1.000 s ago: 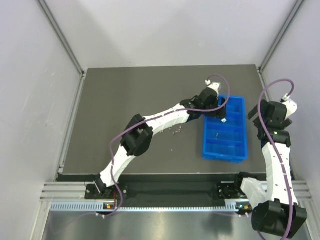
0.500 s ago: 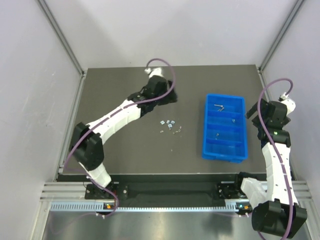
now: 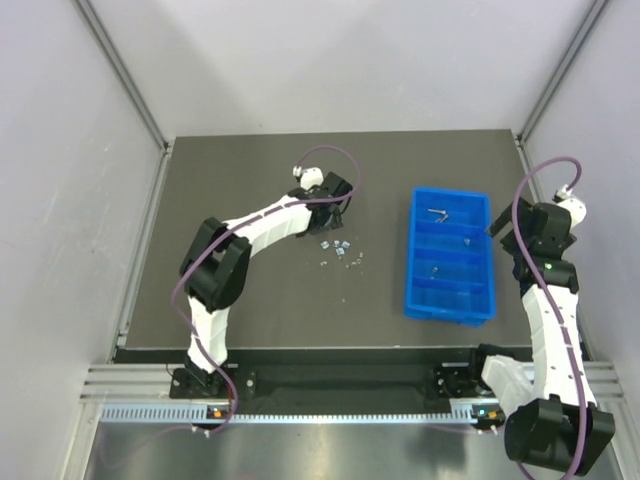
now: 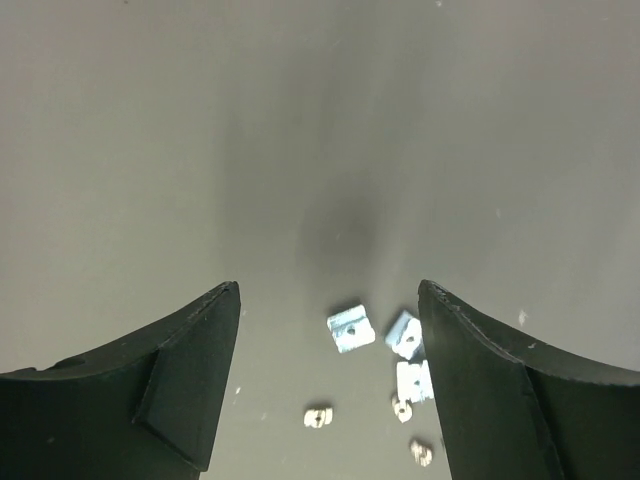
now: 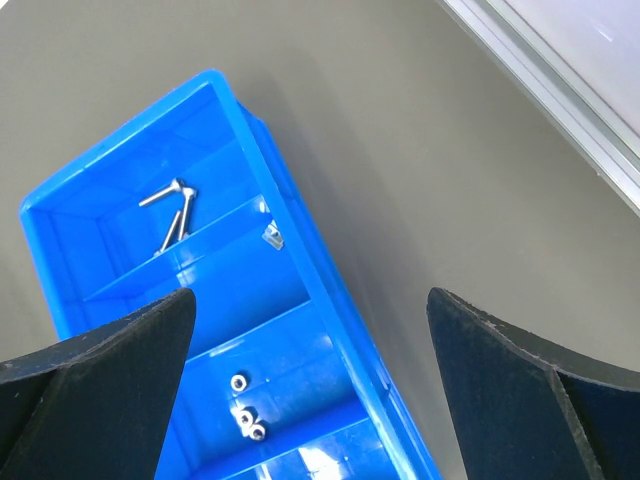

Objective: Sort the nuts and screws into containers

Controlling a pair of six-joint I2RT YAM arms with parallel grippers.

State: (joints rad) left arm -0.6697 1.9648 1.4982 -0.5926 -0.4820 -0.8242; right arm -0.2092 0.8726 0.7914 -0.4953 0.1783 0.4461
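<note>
Dark grey counter (image 3: 250, 290), pale walls all round. From above, the left arm reaches to mid-counter, with the left gripper (image 3: 342, 212) just behind the loose hardware (image 3: 340, 250). The blue tray (image 3: 412, 262) sits well to the right, and the right gripper (image 3: 498, 228) is at its far-right edge.

Left wrist: jaws wide apart and empty. Square pale pieces (image 4: 349, 329) and small round bits (image 4: 318, 415), too small to classify, lie on open counter.

Right wrist: jaws spread and empty above the tray. Three screws (image 5: 170, 205) are in the end compartment, nuts (image 5: 245, 415) two compartments along.

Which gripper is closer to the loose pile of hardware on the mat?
Left. The left gripper hangs open at the pile's far edge; the right gripper is off past the blue tray.
</note>
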